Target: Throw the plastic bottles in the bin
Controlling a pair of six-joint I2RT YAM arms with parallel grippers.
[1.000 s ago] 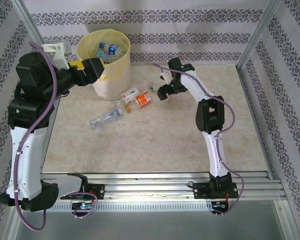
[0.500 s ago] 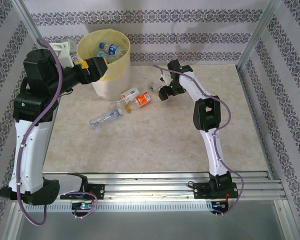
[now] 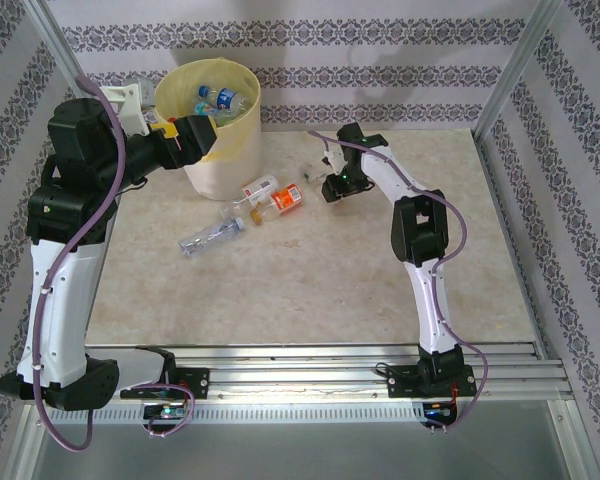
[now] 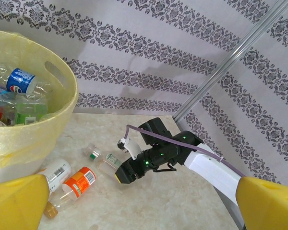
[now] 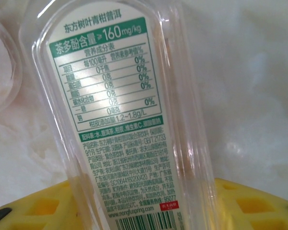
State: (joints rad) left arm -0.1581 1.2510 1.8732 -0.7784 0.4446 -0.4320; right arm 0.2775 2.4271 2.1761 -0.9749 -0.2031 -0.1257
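Setting: a pale marbled bench (image 3: 330,290) with patterned walls around it and two robot arms fixed at its near edge.
Bin: a round cream bin (image 3: 220,150) lined with a yellow bag stands at the far left corner of the bench.
Bottles in the bin: several plastic bottles lie heaped inside. One has a blue label (image 4: 20,80), and a green one (image 4: 26,112) lies just beside it.
Loose bottles: three lie on their sides on the bench just in front of the bin, toward the middle. One has a white label (image 3: 261,188). One with an orange label (image 3: 286,199) lies just beside it. A clear one (image 3: 208,236) lies a little nearer the near edge.
Green-label bottle: a clear bottle with a green and white printed label (image 5: 120,120) lies on the bench near the middle of the far edge, to the right of the other loose bottles.
Left claw: the left claw (image 3: 188,140) hangs beside the bin's rim on the bin's left side. It is released, with its yellow fingers (image 4: 14,203) spread wide and nothing between them.
Right claw: the right claw (image 4: 122,172) is low over the bench at the green-label bottle. Its yellow fingers (image 5: 252,206) sit one on each side of the bottle, right against it. They are gripping it.
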